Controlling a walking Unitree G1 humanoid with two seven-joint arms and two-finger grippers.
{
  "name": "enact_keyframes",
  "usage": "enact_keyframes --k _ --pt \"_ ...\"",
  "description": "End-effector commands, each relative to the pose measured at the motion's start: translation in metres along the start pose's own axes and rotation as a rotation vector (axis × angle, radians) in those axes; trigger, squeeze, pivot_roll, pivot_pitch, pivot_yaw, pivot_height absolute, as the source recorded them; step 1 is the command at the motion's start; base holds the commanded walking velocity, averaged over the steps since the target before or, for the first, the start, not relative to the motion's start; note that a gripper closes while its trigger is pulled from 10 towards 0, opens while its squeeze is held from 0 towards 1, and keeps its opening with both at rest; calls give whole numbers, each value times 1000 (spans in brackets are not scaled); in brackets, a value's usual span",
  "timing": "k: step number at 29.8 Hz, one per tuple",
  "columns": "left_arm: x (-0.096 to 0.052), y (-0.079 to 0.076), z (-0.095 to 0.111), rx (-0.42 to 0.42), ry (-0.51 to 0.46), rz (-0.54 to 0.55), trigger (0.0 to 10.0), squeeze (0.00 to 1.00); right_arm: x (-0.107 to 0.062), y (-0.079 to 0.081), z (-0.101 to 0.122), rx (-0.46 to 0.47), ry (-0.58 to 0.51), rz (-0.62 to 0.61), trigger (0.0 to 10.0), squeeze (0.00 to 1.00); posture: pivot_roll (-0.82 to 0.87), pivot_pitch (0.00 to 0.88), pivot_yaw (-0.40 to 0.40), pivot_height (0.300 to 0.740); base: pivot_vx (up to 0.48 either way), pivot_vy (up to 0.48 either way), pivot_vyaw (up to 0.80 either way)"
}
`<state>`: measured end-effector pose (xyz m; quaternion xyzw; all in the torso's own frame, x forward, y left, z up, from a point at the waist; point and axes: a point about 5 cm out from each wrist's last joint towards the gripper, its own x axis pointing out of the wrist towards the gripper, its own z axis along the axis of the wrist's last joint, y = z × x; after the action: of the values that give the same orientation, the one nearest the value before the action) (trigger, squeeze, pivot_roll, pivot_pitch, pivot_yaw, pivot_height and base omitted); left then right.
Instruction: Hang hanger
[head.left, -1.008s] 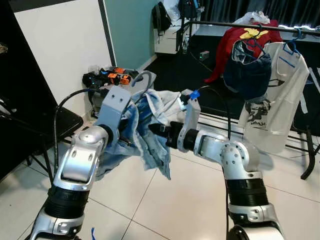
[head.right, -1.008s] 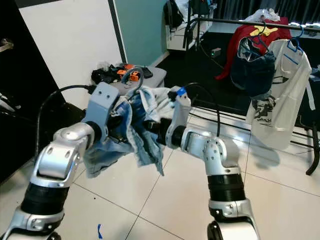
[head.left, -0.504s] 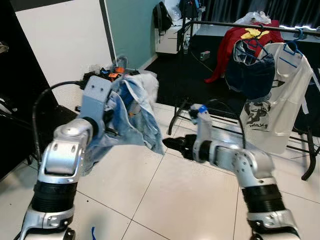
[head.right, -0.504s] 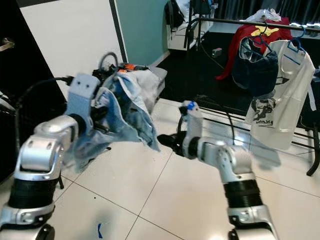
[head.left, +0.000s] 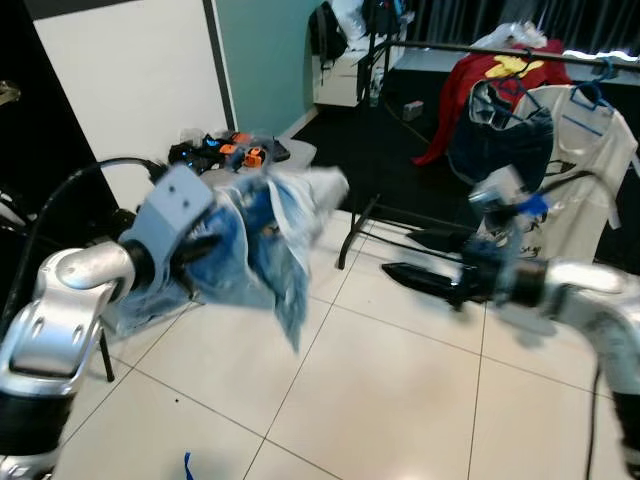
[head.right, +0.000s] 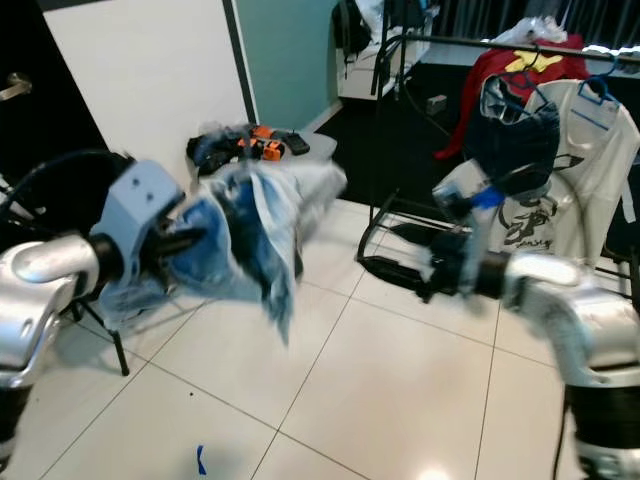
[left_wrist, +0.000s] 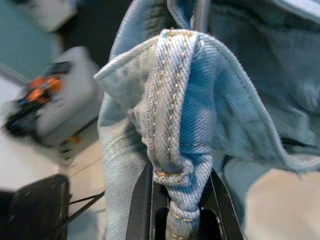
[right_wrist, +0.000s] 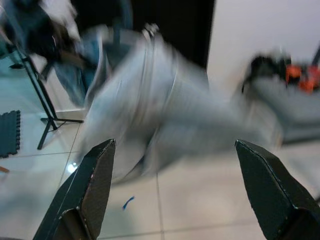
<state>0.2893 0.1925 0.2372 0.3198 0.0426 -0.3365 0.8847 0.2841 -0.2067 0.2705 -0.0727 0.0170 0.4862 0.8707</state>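
Observation:
A light blue denim garment hangs bunched from my left gripper, which is shut on a fold of its seamed edge. A thin grey rod shows among the cloth, and I cannot tell whether it is the hanger. My right gripper is open and holds nothing, out to the right and apart from the garment, low in front of the clothes rack. The rack's dark rail runs across the back and carries a red shirt, a navy garment and a white T-shirt on a blue hanger.
A grey box with orange and black tools lies by the white wall at the left. The rack's black legs stand on the tiled floor ahead. A black chair leg is at my left.
My right gripper has let go of the garment and swung right, toward the rack. The left arm has drawn the denim to the left.

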Motion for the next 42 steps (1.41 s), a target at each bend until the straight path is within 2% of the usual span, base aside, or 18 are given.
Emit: enact_keyframes --k 1,2,4,6,7,9,10,12,13,14,15,17,21,29,30,31,37,42 --pt "-3 -1 13 57 -56 -29 10000 0 4 6 5 -22 -25 50 10000 290 -103 0 34 736 0 0 0" --pt "-4 -7 14 75 -58 -75 10000 0 5 8 11 -40 -45 83 10000 0 -102 0 33 736 0 0 0" --pt "-4 -12 14 92 -63 -120 10000 0 6 11 16 -63 -57 131 10000 0 -99 0 29 736 0 0 0" --pt "-4 -12 14 92 -63 -120 10000 0 6 11 16 -63 -57 131 10000 0 -99 0 29 736 0 0 0" --pt "-5 -16 16 105 -75 -162 10000 0 8 15 18 -85 -44 180 10000 0 -97 0 26 736 0 0 0" --pt "-5 -16 16 105 -75 -162 10000 0 8 15 18 -85 -44 180 10000 0 -97 0 26 736 0 0 0" --pt "-6 -21 21 121 -104 -209 10000 0 12 20 14 -110 4 250 10000 0 -93 0 21 736 0 0 0" --pt "-6 -21 21 121 -104 -209 10000 0 12 20 14 -110 4 250 10000 0 -93 0 21 736 0 0 0" --pt "-8 -25 25 134 -135 -249 10000 0 16 23 8 -129 62 298 10000 0 -94 0 21 736 0 0 0" --pt "-8 -25 25 134 -135 -249 10000 0 16 23 8 -129 62 298 10000 0 -94 0 21 736 0 0 0" --pt "-14 -33 33 157 -193 -333 10000 0 22 30 -7 -152 155 375 10000 0 -91 0 20 736 0 0 0" --pt "-14 -33 33 157 -193 -333 10000 0 22 30 -7 -152 155 375 10000 0 -91 0 20 736 0 0 0" --pt "-20 -39 41 185 -245 -407 10000 0 21 32 -14 -170 194 422 10000 0 -93 0 21 736 0 0 0" --pt "-21 -40 50 207 -283 -431 10000 0 22 37 -19 -165 228 472 10000 0 -97 0 20 736 0 0 0" --pt "-21 -40 51 210 -288 -431 10000 0 22 40 -21 -159 237 497 4039 0 -100 0 21 736 0 0 0" --pt "-20 -40 52 212 -294 -432 10000 0 23 43 -24 -151 250 524 39 0 -101 0 19 736 0 0 0" --pt "-19 -43 56 223 -321 -449 10000 0 26 51 -32 -141 293 573 0 0 -104 0 18 736 0 0 0" --pt "-19 -48 57 219 -336 -487 10000 0 34 56 -39 -179 337 560 0 0 -107 0 30 736 0 0 0"
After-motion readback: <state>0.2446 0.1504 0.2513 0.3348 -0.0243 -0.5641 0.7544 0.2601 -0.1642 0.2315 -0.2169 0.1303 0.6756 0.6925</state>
